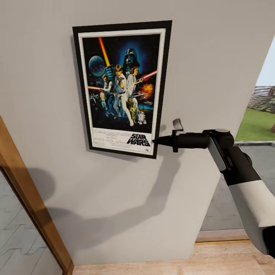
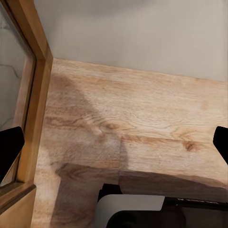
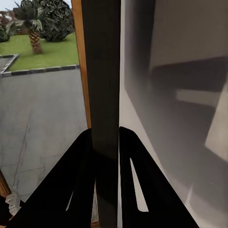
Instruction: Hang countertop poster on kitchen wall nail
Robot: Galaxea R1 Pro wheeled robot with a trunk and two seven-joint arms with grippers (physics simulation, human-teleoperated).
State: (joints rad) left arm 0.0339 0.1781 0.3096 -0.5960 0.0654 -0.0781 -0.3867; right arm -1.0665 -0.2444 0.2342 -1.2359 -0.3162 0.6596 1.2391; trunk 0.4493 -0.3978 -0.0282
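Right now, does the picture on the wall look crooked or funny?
A little. The poster sits against the grey wall slightly tilted, its bottom edge sloping. The right gripper is clamped on its lower right edge, so it isn't hanging free yet. Nothing looks damaged.

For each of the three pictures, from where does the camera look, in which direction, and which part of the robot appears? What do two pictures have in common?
Head view: from the head, facing the grey wall; the right pincer grips the poster by its lower right edge.
Left wrist view: near the left pincer, looking down at the wooden floor; dark fingertips stand wide apart.
Right wrist view: along the right pincer, its fingers clamping the poster's frame edge.
Shared: head and right wrist views both show poster and right pincer.
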